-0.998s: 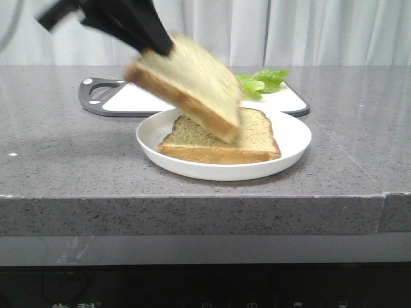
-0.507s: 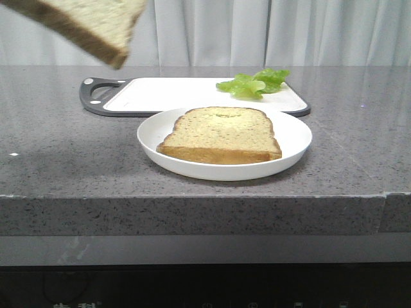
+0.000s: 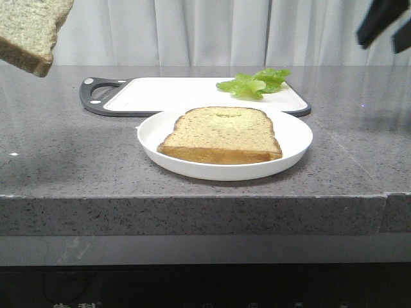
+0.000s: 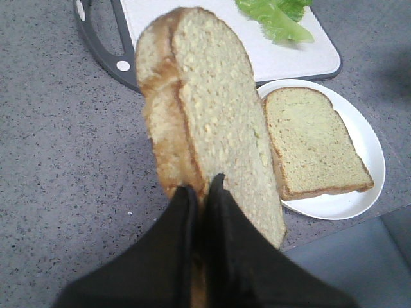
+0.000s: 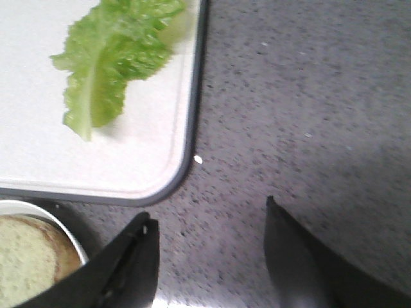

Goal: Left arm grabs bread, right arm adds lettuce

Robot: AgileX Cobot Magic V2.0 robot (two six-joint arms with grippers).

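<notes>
My left gripper (image 4: 201,186) is shut on the thick bread slice (image 4: 212,122) and holds it high at the far left of the front view (image 3: 29,29), clear of the counter. A thinner bread slice (image 3: 221,133) lies on the white plate (image 3: 295,144). The lettuce leaf (image 3: 253,83) lies on the right end of the white cutting board (image 3: 167,95); it also shows in the right wrist view (image 5: 112,58). My right gripper (image 5: 209,215) is open and empty above bare counter beside the board's corner; its fingers (image 3: 379,22) show at the top right of the front view.
The dark-rimmed cutting board (image 4: 282,61) lies behind the plate (image 4: 369,144). The grey speckled counter (image 3: 64,160) ends in a front edge just ahead of the plate. A white curtain hangs behind.
My left gripper has lifted the thick bread slice off the plate and carried it up and to the left. My right gripper has come into the front view at the top right.
</notes>
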